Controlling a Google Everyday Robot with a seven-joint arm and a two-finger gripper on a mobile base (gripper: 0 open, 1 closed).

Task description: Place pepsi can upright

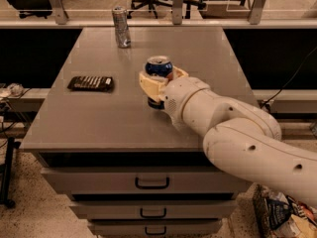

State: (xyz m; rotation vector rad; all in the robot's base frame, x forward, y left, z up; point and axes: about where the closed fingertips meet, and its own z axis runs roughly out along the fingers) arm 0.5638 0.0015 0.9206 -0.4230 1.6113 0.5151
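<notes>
end effector (161, 78) clasps one upright pepsi can (158, 65) at table (99, 120) centre.

One camera looks down on the desk (99, 118) from high beyond its front edge, fairly near; the pincer (159, 82), clasping the can (158, 66), sits mid-desk.

Blue aluminium pepsi can (158, 67) with silver top, clasped between the fingers of the cream-coloured pincer (161, 77) at mid-bench. Glossy white robot arm (237, 133). Matt grey flat-topped bench (99, 125); grey drawer fronts with dark handles (152, 183). Slim silver-grey can (121, 28). Black flat packet (91, 83) with pale striping.
</notes>
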